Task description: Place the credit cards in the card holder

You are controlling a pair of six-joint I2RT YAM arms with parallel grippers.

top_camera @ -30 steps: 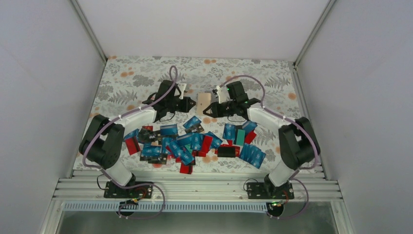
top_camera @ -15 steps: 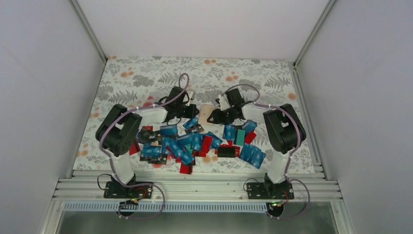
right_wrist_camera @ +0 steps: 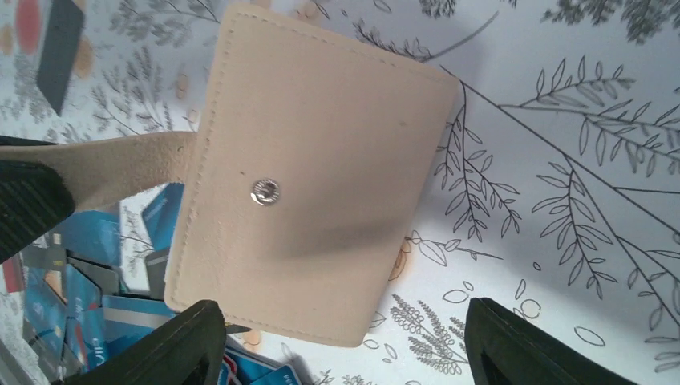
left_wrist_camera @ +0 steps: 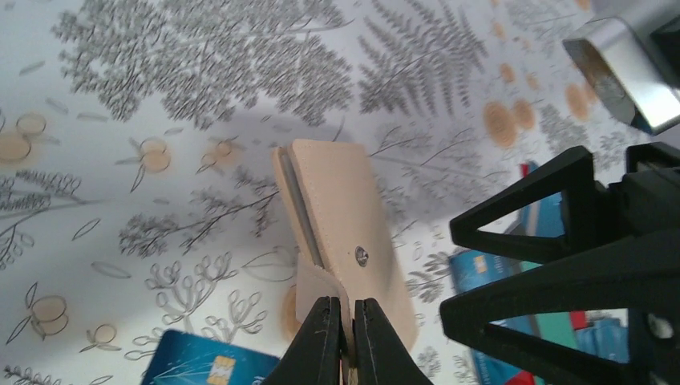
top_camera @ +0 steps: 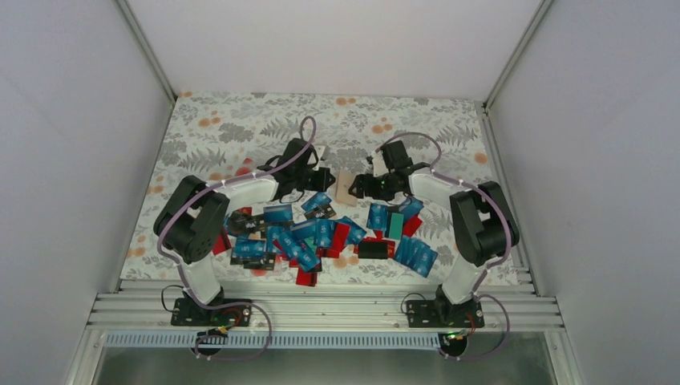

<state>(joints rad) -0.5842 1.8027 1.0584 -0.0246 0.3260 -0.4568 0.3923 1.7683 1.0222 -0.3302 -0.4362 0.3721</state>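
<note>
Beige card holder (right_wrist_camera: 313,176), one item, between your two claws.
Your left gripper (left_wrist_camera: 345,333) is clenched on its strap tab (left_wrist_camera: 321,293), with the holder body just beyond the fingertips. Your right gripper (right_wrist_camera: 341,321) is spread wide and released; the holder's face and snap stud (right_wrist_camera: 265,191) are directly ahead of it. Loose credit cards (top_camera: 321,233) are heaped behind both claws, toward the bases, on the floral tablecloth (top_camera: 232,128).

Between left pincer (top_camera: 328,181) and right pincer (top_camera: 358,186), card holder (top_camera: 343,187); credit cards (top_camera: 321,234) nearer.
</note>
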